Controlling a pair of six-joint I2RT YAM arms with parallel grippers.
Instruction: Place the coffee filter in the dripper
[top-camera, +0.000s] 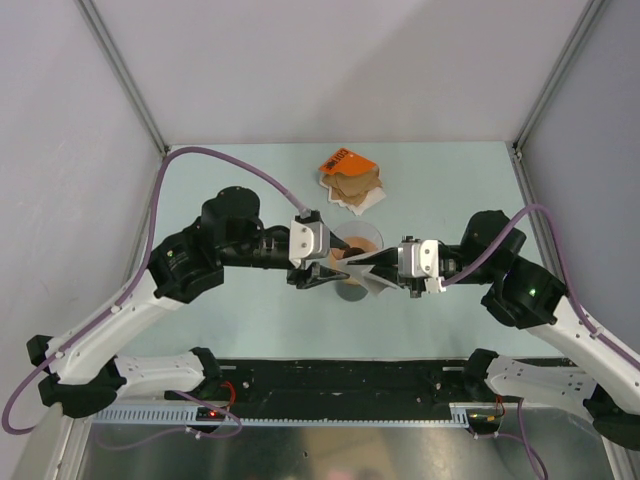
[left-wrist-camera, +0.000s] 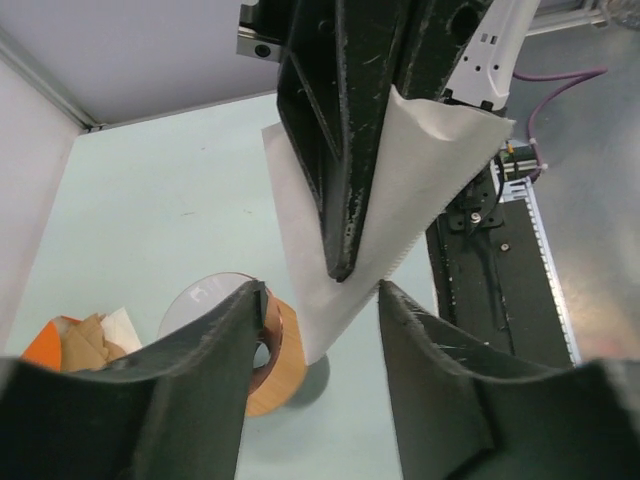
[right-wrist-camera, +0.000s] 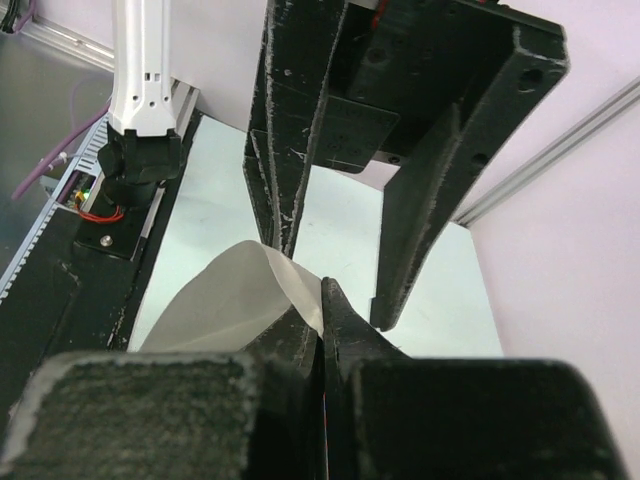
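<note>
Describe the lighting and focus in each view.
Top external: even soft light, sharp throughout. Left wrist: the coffee filter reads bright white, the left end effector dark and slightly soft. Right wrist: the coffee filter looks shaded grey.

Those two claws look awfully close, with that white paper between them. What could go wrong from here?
1. The right tool is shut on the thin coffee filter, and most of the paper hangs free. It could slip, crease or tear.
2. The open left tool sits right around the right tool's tip. A small misjudged move might knock them together or snag the paper.
</note>
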